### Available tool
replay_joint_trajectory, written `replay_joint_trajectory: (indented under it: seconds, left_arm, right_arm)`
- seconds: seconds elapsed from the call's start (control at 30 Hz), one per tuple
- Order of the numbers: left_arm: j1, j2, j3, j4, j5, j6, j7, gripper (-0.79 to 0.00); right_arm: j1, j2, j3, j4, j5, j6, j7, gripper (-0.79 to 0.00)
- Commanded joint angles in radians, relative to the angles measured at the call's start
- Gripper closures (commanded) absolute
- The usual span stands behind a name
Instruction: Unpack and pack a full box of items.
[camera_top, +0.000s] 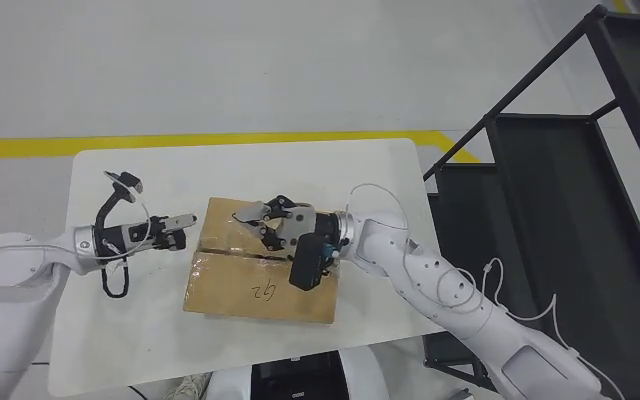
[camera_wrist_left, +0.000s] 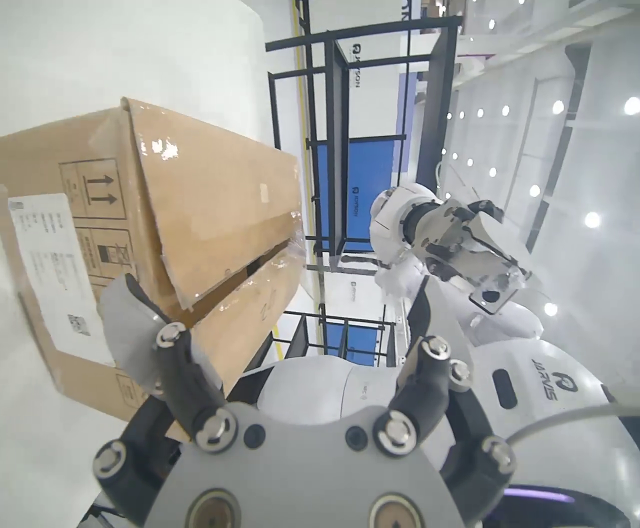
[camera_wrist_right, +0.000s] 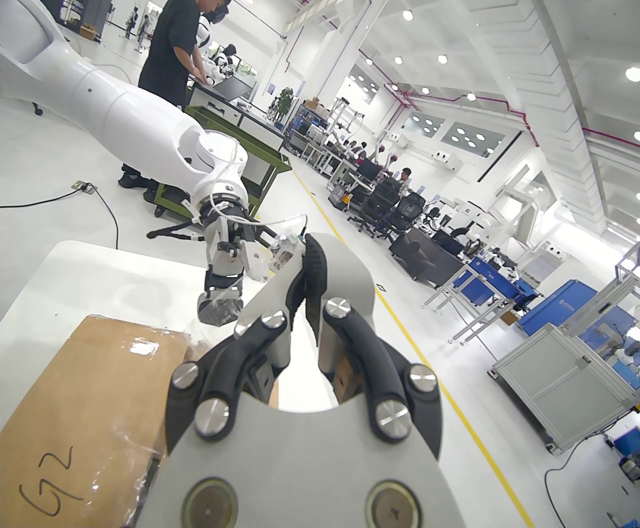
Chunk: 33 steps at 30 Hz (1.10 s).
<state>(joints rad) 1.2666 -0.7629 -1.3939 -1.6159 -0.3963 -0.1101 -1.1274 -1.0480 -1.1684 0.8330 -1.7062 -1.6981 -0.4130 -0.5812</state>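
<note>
A brown cardboard box (camera_top: 265, 275) lies in the middle of the white table (camera_top: 300, 165). Its top flaps are down, with clear tape along the seam. In the left wrist view one flap of the box (camera_wrist_left: 210, 210) is slightly lifted at the seam. My left gripper (camera_top: 157, 200) is at the box's left end with its fingers spread wide and nothing between them; its own view shows the left gripper (camera_wrist_left: 275, 300) close to the labelled end wall. My right gripper (camera_top: 250, 213) hovers over the box top near the seam. In its own view the right gripper (camera_wrist_right: 306, 260) has its fingertips together above the box (camera_wrist_right: 90, 390).
A black metal stair frame (camera_top: 560, 170) stands just off the table's right side. A yellow floor line (camera_top: 200, 145) runs behind the table. Bare table surface lies behind and to the left of the box.
</note>
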Motion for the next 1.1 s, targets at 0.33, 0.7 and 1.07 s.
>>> replay_joint_trajectory:
  seconds: [0.33,0.7,1.07]
  left_arm:
    - [-0.064,-0.03,0.111,0.056,0.045,0.052,0.115,-0.785]
    - [-0.15,-0.062,0.221,0.084,-0.02,0.079,0.038,-0.785]
    - [-0.165,-0.073,0.189,0.122,-0.143,0.029,0.016,-0.785]
  right_arm:
    - [-0.055,0.012,0.054,-0.029,-0.013,-0.011,-0.033,0.0]
    - [-0.065,0.013,0.074,-0.04,-0.017,-0.03,-0.028,0.0]
    - [-0.057,0.003,0.042,0.015,-0.024,-0.057,-0.009,0.0]
